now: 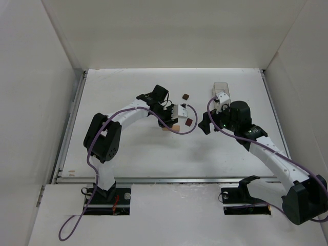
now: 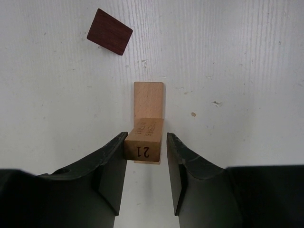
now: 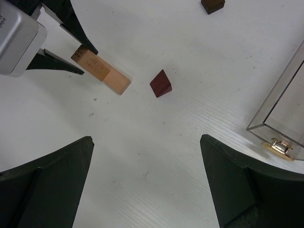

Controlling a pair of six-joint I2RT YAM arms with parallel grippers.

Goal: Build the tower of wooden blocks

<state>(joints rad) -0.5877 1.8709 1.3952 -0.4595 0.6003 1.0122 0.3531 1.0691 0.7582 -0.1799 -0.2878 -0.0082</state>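
**Markings.** The tan block (image 2: pixel 148 121) has the figure "21" printed in black on the end face turned toward the left wrist camera. One side face has lines of small stamped writing, too fine to read. No other writing is legible.

**Task pieces.** The tan block is light, smooth wood standing on end on a flat block near the middle of the desk (image 1: pixel 128 154). The flat block under it looks paler. A dark reddish-brown cube (image 3: pixel 160 83) sits on the desk near the paler block, apart from it and turned at an angle. A second dark cube (image 1: pixel 185 96) lies farther back, well apart from both. The dark cubes lie separately, with only the tan block stacked.

**Left tool** (image 2: pixel 146 137). Its black fingers flank the numbered end of the tan block and stand narrowly apart. One finger (image 2: pixel 114 156) is against the block's side, and a thin slit shows between the block and the other finger. The block rests on the paler one, and the tool does not appear clamped on it.

**Right tool** (image 3: pixel 147 180). The fingers are spread wide with nothing between them, above bare desk near the reddish-brown cube.

**Surroundings.** A clear plastic box (image 3: pixel 285 104) stands toward the back right, beside the right tool.
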